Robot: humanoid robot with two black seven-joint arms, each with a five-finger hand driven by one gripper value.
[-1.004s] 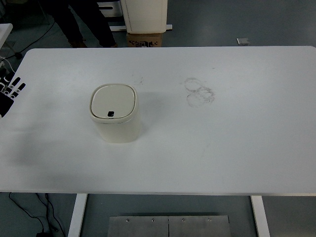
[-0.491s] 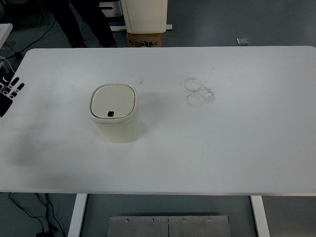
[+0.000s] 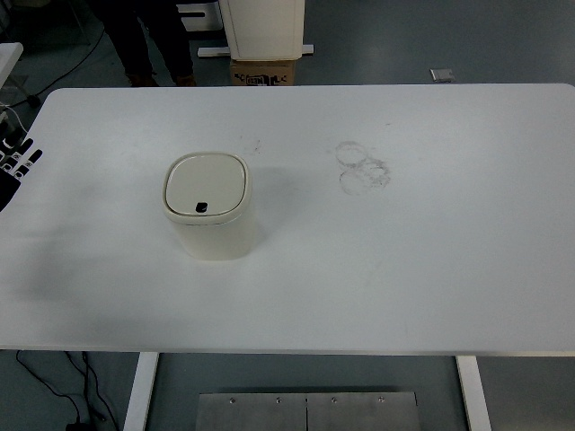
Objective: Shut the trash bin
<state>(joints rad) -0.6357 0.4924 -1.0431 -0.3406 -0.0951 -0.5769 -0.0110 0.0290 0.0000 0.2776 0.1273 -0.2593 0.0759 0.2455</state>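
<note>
A cream trash bin (image 3: 208, 208) stands upright on the white table (image 3: 404, 251), left of centre. Its lid (image 3: 205, 184) lies flat and shut on top, with a small dark button at its front edge. My left hand (image 3: 15, 163) shows only at the far left edge of the picture, well apart from the bin, its fingers straight and spread with nothing in them. My right arm is out of view.
Faint ring marks (image 3: 363, 167) stain the table right of centre. Beyond the far edge stand a person's legs (image 3: 148, 40), a white cabinet (image 3: 262, 27) and a cardboard box (image 3: 265, 72).
My left hand has stayed at the left edge. The person's legs have shifted slightly. The bin has not moved.
</note>
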